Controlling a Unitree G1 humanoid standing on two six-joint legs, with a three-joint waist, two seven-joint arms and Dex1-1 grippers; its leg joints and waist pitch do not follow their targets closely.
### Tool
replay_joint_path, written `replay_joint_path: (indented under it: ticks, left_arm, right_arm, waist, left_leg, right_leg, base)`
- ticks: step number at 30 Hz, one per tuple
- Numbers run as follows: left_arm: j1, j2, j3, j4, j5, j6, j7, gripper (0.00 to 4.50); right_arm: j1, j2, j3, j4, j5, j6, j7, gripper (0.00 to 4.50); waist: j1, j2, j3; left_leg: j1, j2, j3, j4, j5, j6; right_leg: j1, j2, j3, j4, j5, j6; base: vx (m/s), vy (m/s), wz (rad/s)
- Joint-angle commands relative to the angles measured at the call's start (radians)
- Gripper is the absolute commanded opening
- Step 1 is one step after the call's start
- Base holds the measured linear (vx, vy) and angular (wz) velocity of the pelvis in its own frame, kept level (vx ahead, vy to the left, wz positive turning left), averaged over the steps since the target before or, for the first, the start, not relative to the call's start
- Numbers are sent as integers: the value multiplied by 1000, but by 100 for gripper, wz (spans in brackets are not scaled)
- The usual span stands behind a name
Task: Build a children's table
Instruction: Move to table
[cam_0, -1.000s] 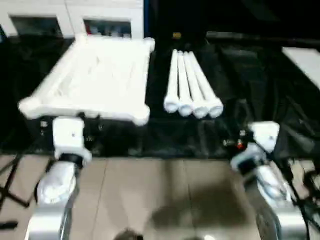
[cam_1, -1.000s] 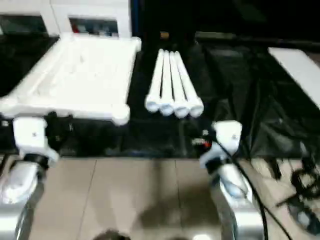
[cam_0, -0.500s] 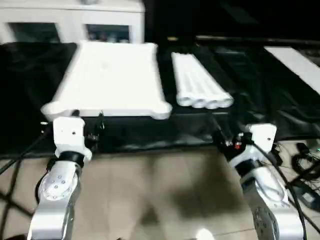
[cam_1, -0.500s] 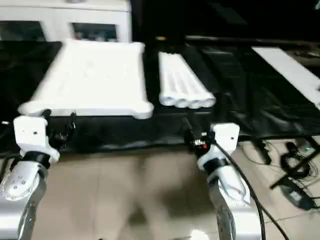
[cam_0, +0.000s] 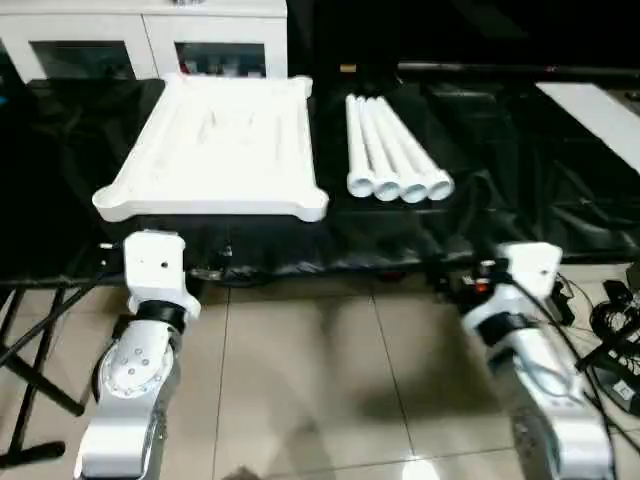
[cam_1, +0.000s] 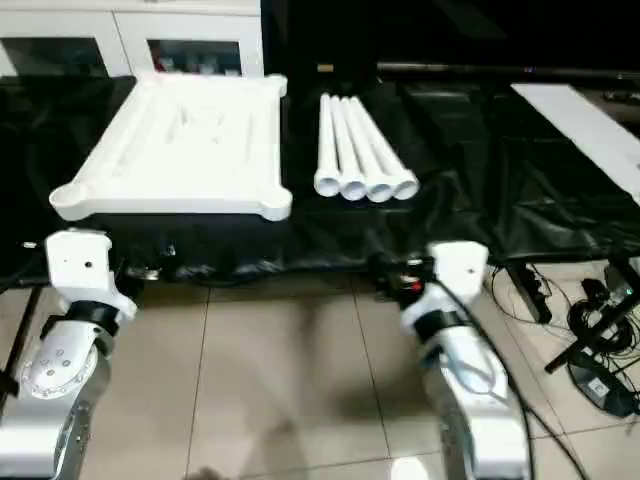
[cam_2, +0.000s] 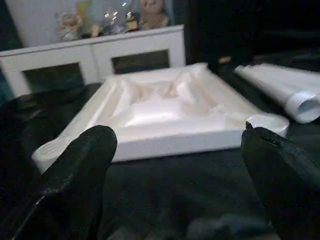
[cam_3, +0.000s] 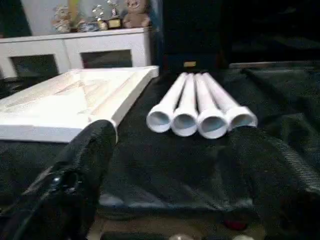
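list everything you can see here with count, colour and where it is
table top: 1, white, ribbed underside up, on the black-covered surface, robot's left side
table legs: 4, white tubes, lying side by side, to the right of the table top, apart from it
black cover: 1, black, spread over the work surface
cabinet: 1, white with glass doors, behind the table top
toys and trophies: several, mixed colours, on top of the cabinet
cables: several, black, on the tiled floor at the robot's right
left gripper: 1, black fingers, open, facing the table top
right gripper: 1, black fingers, open, facing the table legs
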Motion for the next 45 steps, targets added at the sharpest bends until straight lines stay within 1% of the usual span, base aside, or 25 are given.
replay_joint_path:
  ticks: [1,7,8,10,11,13,15,16,18,21,22,23,24,27,29,30,32,34,36,37,38,42,43,44,45]
  left_arm:
    - [-5,-2,6,-1,-2,-4,2,450]
    - [-5,-8,15,-3,-7,-3,-1,450]
    - [-5,-7,14,-1,-6,-3,-2,450]
    - [-10,-2,12,4,-10,-6,-10,450]
    - [-15,2,10,10,-14,-9,-18,450]
    - [-36,12,1,30,-12,-13,-33,450]
    - [-50,16,-9,40,-9,-21,-41,450]
    - [-60,13,-17,43,-13,-18,-48,450]
    - [-72,-2,-31,50,-16,-12,-47,450]
    - [-82,-25,-49,59,-20,-6,-46,450]
    - [-86,-34,-59,63,-20,-4,-46,450]
    - [-94,-37,-65,79,-19,-11,-49,450]
    - [-111,-46,-82,97,-17,-16,-55,450]
    - [-155,-55,-85,123,-28,-25,-69,450]
    - [-171,-51,-82,144,-29,-30,-72,450]
    - [-181,-44,-79,159,-26,-34,-74,450]
    - [-192,-32,-63,173,-34,-41,-80,450]
    - [-200,-18,-48,191,-35,-54,-83,450]
    - [-204,-13,-40,210,-26,-52,-80,450]
    - [-206,-14,-39,215,-24,-47,-78,450]
    - [-207,-16,-41,214,-23,-47,-78,450]
    - [-212,-23,-49,224,-22,-54,-79,450]
    - [-213,-23,-58,225,-22,-58,-79,450]
    - [-215,-21,-59,227,-25,-60,-80,450]
    - [-217,-21,-60,228,-27,-61,-79,450]
  right_arm:
    - [-18,-3,19,3,-8,7,10,444]
    - [-34,-3,24,16,-10,2,12,444]
    - [-36,0,20,15,-7,5,7,444]
    - [-40,2,19,13,-9,20,-4,444]
    - [-42,-3,23,11,-17,30,-8,444]
    - [-37,-4,28,2,-18,39,-11,444]
    - [-32,-5,28,-8,-13,48,-11,444]
    - [-28,-7,28,-16,-8,55,-8,444]
    - [-21,-14,27,-17,-6,55,2,444]
    - [-13,-29,33,-21,-14,50,16,444]
    - [-17,-36,27,-28,-11,52,21,444]
    - [-26,-36,23,-29,-12,52,16,444]
    - [-40,-43,6,-25,-9,58,9,444]
    - [-59,-50,-12,-33,-6,72,-4,444]
    - [-61,-49,-11,-35,-8,76,-9,444]
    - [-60,-46,-8,-41,-9,80,-15,444]
    - [-51,-33,-2,-56,-1,81,-19,444]
    - [-48,-20,1,-48,-3,74,-25,444]
    - [-54,-19,4,-35,-14,73,-32,444]
    - [-59,-20,3,-36,-11,77,-33,444]
    - [-62,-22,1,-37,-9,79,-33,444]
    - [-75,-25,-5,-25,-6,79,-33,444]
    - [-77,-26,-7,-28,-2,81,-30,444]
    - [-79,-23,-6,-27,0,82,-29,444]
    - [-81,-23,-4,-25,1,82,-26,444]
  waist:
    - [13,18,-25]
    - [-5,29,14]
    - [-36,42,10]
    - [-48,42,16]
    - [-38,50,13]
    - [-48,32,23]
    - [-34,-20,18]
    - [9,-40,8]
    - [35,-47,-16]
    - [14,28,-22]
    - [-40,72,-46]
    - [-47,57,-65]
    - [-47,56,-41]
    - [-50,13,-32]
    - [-33,-79,-25]
    - [-7,-58,-22]
    - [-18,-41,-4]
    - [-22,-20,7]
    - [-36,43,7]
    - [-85,70,-7]
    - [-91,61,-25]
    - [-101,38,-25]
    - [-99,-2,-23]
    - [-75,-62,-45]
    - [-46,-71,-28]
  left_leg:
    - [-42,73,-78,-112,-272,145]
    - [2,59,-31,-15,-470,51]
    - [90,105,-44,-59,-606,-9]
    - [117,198,-128,-194,-876,-41]
    - [136,191,-131,-191,-869,4]
    - [122,138,-89,-181,-818,50]
    - [78,52,-10,-114,-595,104]
    - [14,4,3,-1,-258,152]
    - [-78,16,-25,78,-39,148]
    - [-6,47,-13,-69,224,164]
    - [151,136,-127,-81,226,332]
    - [213,195,-194,-51,385,502]
    - [160,183,-174,-68,429,538]
    - [116,124,-87,-84,274,496]
    - [1,-46,7,-16,-111,322]
    - [-4,-66,-12,89,-140,221]
    - [-43,-25,-47,107,-29,78]
    - [-40,3,-49,60,-2,64]
    - [19,67,-60,-83,-108,70]
    - [108,134,-146,-130,-319,74]
    - [165,156,-180,-123,-323,160]
    - [160,123,-156,-104,-59,412]
    - [125,59,-104,-89,-22,410]
    - [24,-40,-32,-15,-109,326]
    - [-2,-67,-12,61,-156,274]
  right_leg:
    - [75,-133,16,-103,-319,-93]
    - [152,-202,-109,-239,-952,-44]
    - [94,-118,-105,-196,-788,-45]
    - [68,-44,-43,11,-288,-38]
    - [35,-46,-12,37,-162,-20]
    - [22,-56,6,5,-105,-17]
    - [76,-122,77,-116,-268,-32]
    - [169,-198,173,-178,-490,-62]
    - [241,-211,201,-171,-411,-155]
    - [178,-41,30,-119,-93,-191]
    - [32,19,-22,15,-124,-75]
    - [-53,-15,0,89,-201,36]
    - [-72,-31,16,125,-140,114]
    - [-85,-46,46,74,58,90]
    - [67,-92,156,-94,-28,81]
    - [103,-175,226,-144,-351,30]
    - [141,-180,203,-145,-490,-148]
    - [126,-146,161,-162,-496,-242]
    - [92,-55,66,-135,-463,-191]
    - [19,4,17,-3,-297,-127]
    - [-28,-8,12,63,-153,-54]
    - [-83,-32,16,89,-39,73]
    - [-46,-68,57,-11,36,32]
    - [98,-123,143,-90,-29,-7]
    - [121,-173,195,-153,-230,-19]
  base:
    - [-48,-35,29]
    - [-2,1,58]
    - [24,55,48]
    - [12,27,24]
    - [108,23,8]
    - [113,-3,9]
    - [118,-71,7]
    - [159,-84,8]
    - [190,-42,2]
    - [189,27,14]
    - [238,51,4]
    - [233,22,-7]
    - [233,22,-7]
    - [132,1,-11]
    - [120,-64,1]
    - [123,-79,5]
    - [112,-39,-3]
    - [112,-4,-7]
    - [122,80,-3]
    - [127,119,-4]
    - [148,104,0]
    - [131,54,-1]
    - [128,-35,-5]
    - [145,-69,6]
    - [145,-69,6]
